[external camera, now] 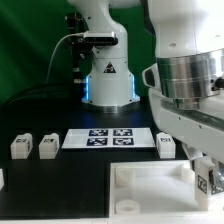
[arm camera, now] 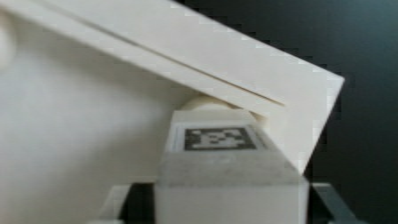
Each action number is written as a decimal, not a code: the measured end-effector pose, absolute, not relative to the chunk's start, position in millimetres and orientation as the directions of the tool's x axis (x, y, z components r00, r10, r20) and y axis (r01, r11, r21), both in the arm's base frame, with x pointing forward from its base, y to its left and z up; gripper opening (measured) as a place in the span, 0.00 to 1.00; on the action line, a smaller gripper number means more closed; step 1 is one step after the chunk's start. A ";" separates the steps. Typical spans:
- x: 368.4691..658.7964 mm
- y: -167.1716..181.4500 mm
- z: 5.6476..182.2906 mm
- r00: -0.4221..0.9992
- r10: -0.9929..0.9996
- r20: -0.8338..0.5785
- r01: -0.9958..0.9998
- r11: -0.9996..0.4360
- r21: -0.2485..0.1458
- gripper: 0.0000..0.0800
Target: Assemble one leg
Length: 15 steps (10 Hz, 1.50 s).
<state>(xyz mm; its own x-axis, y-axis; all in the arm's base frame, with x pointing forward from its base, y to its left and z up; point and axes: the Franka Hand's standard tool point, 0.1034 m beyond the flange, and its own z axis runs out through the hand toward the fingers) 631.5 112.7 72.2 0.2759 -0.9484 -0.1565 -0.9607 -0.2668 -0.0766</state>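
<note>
Leg [arm camera: 222,150] clamped between closed fingers of hand [external camera: 207,180], lower right of exterior view — tagged face outward, end pressed at corner of white tray piece [external camera: 150,185], likely lining up with socket. Spare legs [external camera: 21,146] wait on surface [external camera: 55,190], left side — marker board [external camera: 110,138] at centre.

my tool [external camera: 207,178] hangs at the exterior view's right, over the far right corner of the tray-like piece [external camera: 150,185], which lies at the front of the tabletop [external camera: 60,185]. in the wrist view a leg [arm camera: 221,150] sits between my tool's fingers against that piece's corner. behind the tray lies the marker board [external camera: 108,138]. just to its right stands another leg [external camera: 167,143]; two more legs [external camera: 21,146] [external camera: 47,146] stand side by side well to its left. my arm's base [external camera: 108,80] stands behind the board.
</note>
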 end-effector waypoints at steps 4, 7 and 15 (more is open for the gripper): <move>633.9 116.6 69.4 -0.262 -0.948 -0.179 -0.965 0.261 0.028 0.37; 632.4 108.5 70.2 -0.460 -0.873 -0.159 -0.887 0.460 0.040 0.37; 617.6 115.5 76.0 -0.416 -0.897 -0.153 -0.909 0.414 0.042 0.80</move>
<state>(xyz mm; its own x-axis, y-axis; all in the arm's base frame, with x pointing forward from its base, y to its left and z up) 617.6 115.5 76.0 -0.4156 -0.8966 -0.1530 -0.9092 0.4143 0.0418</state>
